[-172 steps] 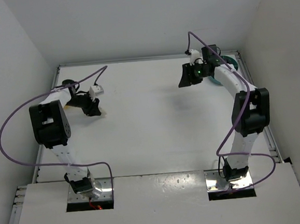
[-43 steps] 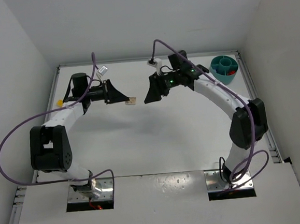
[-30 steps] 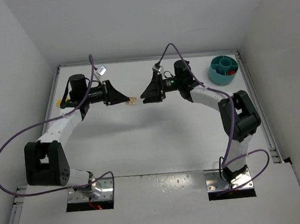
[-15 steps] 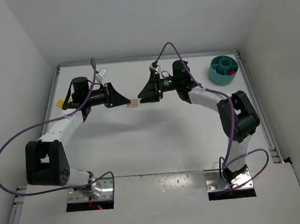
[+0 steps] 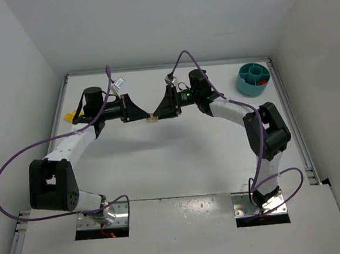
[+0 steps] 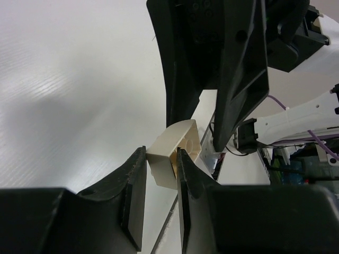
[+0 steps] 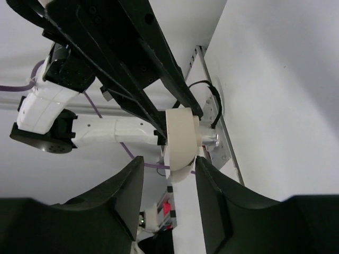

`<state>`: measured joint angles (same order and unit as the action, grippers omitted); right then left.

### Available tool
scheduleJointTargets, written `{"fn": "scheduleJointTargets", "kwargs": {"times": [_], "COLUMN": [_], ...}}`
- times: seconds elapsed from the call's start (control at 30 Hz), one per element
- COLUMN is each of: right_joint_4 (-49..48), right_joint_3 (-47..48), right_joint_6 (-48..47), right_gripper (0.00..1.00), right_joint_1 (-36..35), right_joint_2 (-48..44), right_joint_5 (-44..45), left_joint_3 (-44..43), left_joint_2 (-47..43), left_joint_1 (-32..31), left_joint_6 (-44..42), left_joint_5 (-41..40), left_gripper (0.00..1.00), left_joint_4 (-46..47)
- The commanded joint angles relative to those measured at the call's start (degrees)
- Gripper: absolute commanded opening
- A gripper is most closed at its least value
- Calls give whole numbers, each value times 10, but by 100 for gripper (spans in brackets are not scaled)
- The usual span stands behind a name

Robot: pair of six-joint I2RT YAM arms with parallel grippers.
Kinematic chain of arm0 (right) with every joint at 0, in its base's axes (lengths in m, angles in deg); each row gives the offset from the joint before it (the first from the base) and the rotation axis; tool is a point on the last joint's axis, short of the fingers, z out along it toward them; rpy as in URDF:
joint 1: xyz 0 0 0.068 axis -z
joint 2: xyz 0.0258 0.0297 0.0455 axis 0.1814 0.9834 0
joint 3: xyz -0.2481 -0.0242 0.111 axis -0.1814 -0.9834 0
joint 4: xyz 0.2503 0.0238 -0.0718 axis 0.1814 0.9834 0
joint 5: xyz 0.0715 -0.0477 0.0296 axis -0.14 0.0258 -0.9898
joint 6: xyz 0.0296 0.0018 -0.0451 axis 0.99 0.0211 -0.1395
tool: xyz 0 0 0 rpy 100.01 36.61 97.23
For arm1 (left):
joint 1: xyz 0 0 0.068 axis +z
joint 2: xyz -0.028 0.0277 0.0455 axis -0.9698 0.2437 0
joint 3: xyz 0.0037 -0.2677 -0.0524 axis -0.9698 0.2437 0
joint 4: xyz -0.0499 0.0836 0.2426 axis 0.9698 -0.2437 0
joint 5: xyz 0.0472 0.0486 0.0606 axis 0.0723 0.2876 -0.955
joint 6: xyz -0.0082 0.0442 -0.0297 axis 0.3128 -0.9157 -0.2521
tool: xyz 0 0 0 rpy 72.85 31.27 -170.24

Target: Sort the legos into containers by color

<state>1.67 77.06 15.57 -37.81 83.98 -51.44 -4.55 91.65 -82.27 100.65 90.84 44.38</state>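
A cream lego (image 5: 151, 118) hangs in mid-air above the middle of the table, with my left gripper (image 5: 145, 115) shut on it. In the left wrist view the cream lego (image 6: 170, 157) is pinched between my left gripper's (image 6: 161, 160) black fingers. My right gripper (image 5: 159, 112) faces it from the right, tip to tip. In the right wrist view the jaws of my right gripper (image 7: 169, 161) stand open around the cream lego (image 7: 180, 142), with a gap on the left side. The round teal tub (image 5: 244, 83) with its containers stands at the far right, a red lego (image 5: 261, 83) inside it.
A small yellow lego (image 5: 69, 117) lies near the table's left edge behind my left arm. White walls close in the table on the left, back and right. Purple cables loop over both arms.
My right gripper has moved left to the cream lego held by my left gripper and its jaws have narrowed around it. The left gripper has risen and moved right.
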Motion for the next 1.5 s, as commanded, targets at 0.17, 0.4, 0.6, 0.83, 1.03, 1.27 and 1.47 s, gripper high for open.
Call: {"fn": "scheduleJointTargets", "kwargs": {"times": [0.17, 0.4, 0.6, 0.83, 1.03, 1.27, 1.47], "right_joint_4": [-14, 23, 369, 594, 744, 731, 664], "right_joint_3": [34, 40, 150, 240, 467, 611, 621], "right_joint_6": [-13, -69, -411, -640, -766, -760, -716], "right_gripper": [33, 7, 3, 3, 2, 2, 2], "right_joint_1": [-18, -10, 62, 223, 399, 499, 505], "right_joint_2": [14, 7, -38, -80, 25, 126, 179], "right_joint_5": [3, 3, 104, 302, 403, 493, 511], "left_joint_3": [1, 6, 6, -34, -78, -84, -89], "left_joint_2": [-5, -10, -38, -51, -41, -41, -34], "left_joint_1": [-7, -7, -7, -7, -7, -7, -1], "left_joint_6": [19, 19, -31, -127, -169, -181, -162], "left_joint_5": [13, 18, -15, -77, -104, -117, -130], "left_gripper": [0, 18, 75, 93, 97, 98, 98], "left_joint_4": [36, 36, -10, -103, -144, -144, -144]}}
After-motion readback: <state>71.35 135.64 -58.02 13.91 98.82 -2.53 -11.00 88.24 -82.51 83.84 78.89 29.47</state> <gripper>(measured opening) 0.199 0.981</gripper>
